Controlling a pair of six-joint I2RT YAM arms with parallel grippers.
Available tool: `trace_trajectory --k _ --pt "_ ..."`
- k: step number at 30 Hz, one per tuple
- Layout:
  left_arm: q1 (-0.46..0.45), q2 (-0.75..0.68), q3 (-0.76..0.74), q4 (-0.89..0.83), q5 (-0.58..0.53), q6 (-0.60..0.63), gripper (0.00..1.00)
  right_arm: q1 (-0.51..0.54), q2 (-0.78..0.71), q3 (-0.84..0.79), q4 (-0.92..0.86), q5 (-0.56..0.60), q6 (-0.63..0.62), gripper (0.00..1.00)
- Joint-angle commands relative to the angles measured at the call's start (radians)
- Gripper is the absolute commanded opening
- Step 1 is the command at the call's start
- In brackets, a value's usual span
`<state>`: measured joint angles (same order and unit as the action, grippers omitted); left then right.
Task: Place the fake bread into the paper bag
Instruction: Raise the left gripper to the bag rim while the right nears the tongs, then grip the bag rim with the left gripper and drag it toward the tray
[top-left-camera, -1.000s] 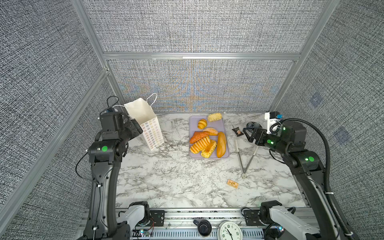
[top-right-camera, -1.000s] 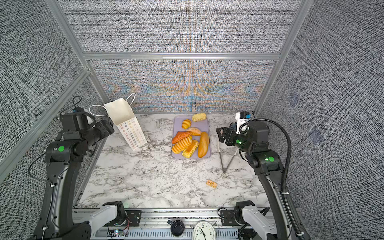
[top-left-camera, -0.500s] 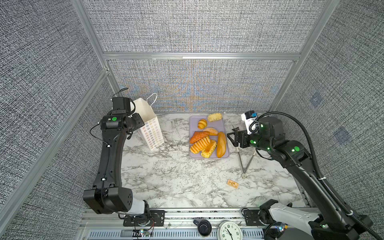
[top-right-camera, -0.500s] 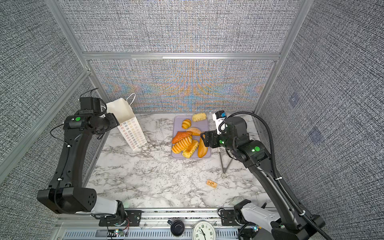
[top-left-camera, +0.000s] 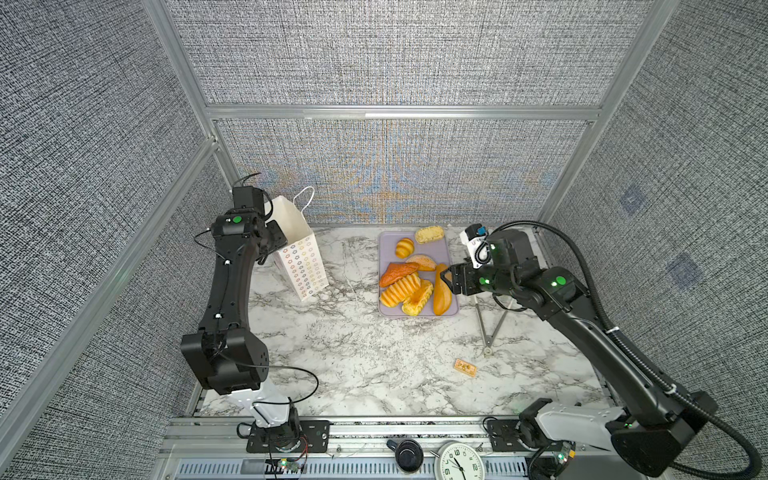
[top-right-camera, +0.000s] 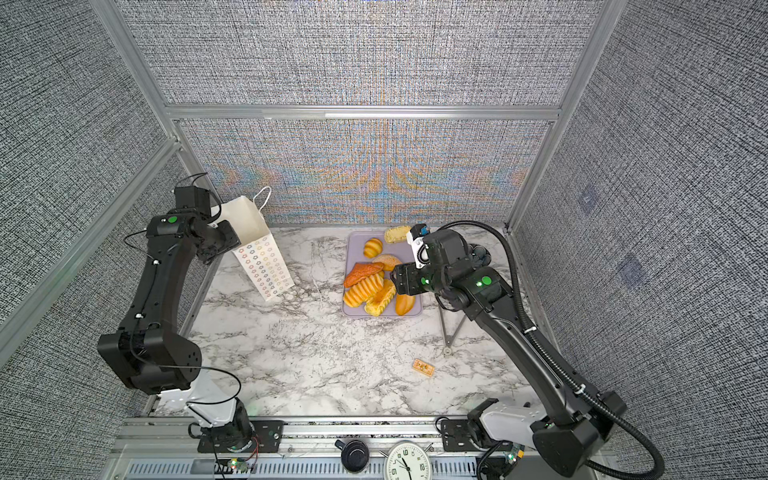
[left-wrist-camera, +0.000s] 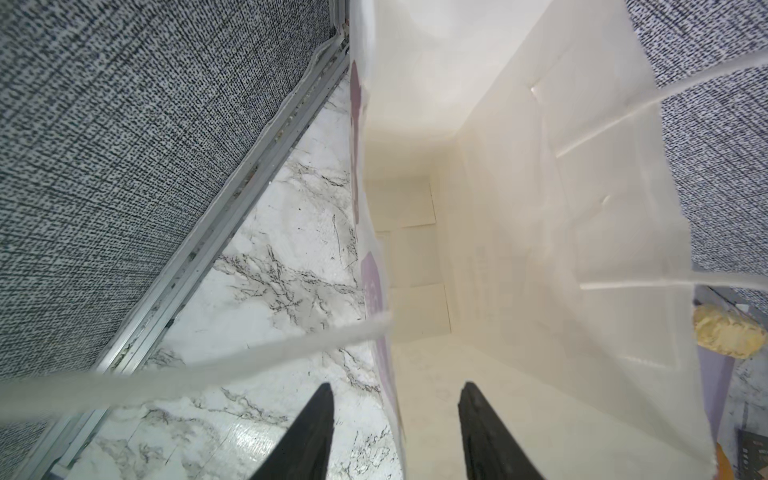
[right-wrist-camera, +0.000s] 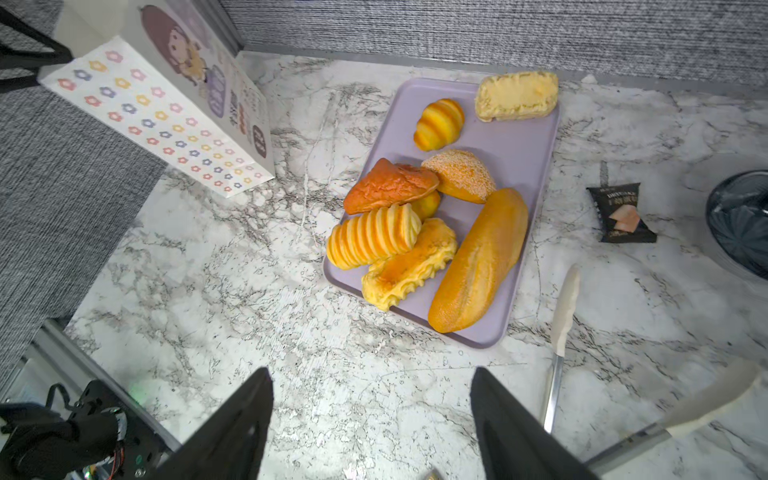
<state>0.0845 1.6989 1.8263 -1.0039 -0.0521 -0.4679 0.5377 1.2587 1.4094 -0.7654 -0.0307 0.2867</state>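
Observation:
The paper bag (top-left-camera: 299, 249) (top-right-camera: 259, 253) stands tilted at the back left, mouth up. My left gripper (left-wrist-camera: 397, 386) is open at its rim, one finger inside the bag (left-wrist-camera: 519, 208) and one outside, the paper wall between them. Several fake bread pieces lie on the lavender tray (right-wrist-camera: 515, 158): a long roll (right-wrist-camera: 478, 262), a ridged loaf (right-wrist-camera: 372, 237), a seeded bun (right-wrist-camera: 461, 174) and a pale crumbly bun (right-wrist-camera: 515, 95) among them. My right gripper (top-left-camera: 446, 278) (right-wrist-camera: 370, 370) hangs open and empty above the tray's right edge, over the long roll (top-left-camera: 441, 291).
Metal tongs (top-left-camera: 490, 328) (right-wrist-camera: 559, 332) lie right of the tray. A dark snack packet (right-wrist-camera: 621, 214) and a dark round object (right-wrist-camera: 744, 224) sit behind them. A small tan packet (top-left-camera: 465, 368) lies toward the front. Fabric walls close in on three sides.
My left arm has stretched down and back to the bag's rim and its jaws have narrowed. My right gripper has moved left from beside the tray to over its right edge.

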Motion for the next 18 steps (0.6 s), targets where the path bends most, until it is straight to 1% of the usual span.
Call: trace_trajectory --k 1,3,6,7,9,13,15,18 --pt "0.003 0.024 0.017 0.020 0.001 0.000 0.45 0.000 0.028 0.043 -0.093 0.130 0.090 0.99" --pt "0.003 0.035 0.022 0.023 0.005 -0.003 0.38 -0.004 0.050 0.068 -0.147 0.184 0.136 0.99" --pt "0.004 0.035 0.024 0.019 0.016 0.001 0.29 -0.016 0.074 0.088 -0.200 0.152 0.116 0.99" --pt "0.003 0.031 0.025 0.016 0.018 0.004 0.26 -0.018 0.076 0.087 -0.204 0.158 0.114 0.99" --pt "0.004 0.021 0.022 0.012 0.026 0.011 0.20 -0.020 0.065 0.062 -0.185 0.170 0.100 0.99" --pt "0.003 0.006 0.023 -0.012 0.065 0.032 0.01 -0.021 0.017 -0.008 -0.104 0.176 0.054 0.99" --pt "0.003 -0.002 0.024 -0.032 0.095 0.041 0.00 -0.021 -0.014 -0.035 -0.078 0.173 0.034 0.99" --pt "0.003 -0.024 0.020 -0.058 0.135 0.049 0.00 -0.023 -0.025 -0.033 -0.089 0.182 0.017 0.99"
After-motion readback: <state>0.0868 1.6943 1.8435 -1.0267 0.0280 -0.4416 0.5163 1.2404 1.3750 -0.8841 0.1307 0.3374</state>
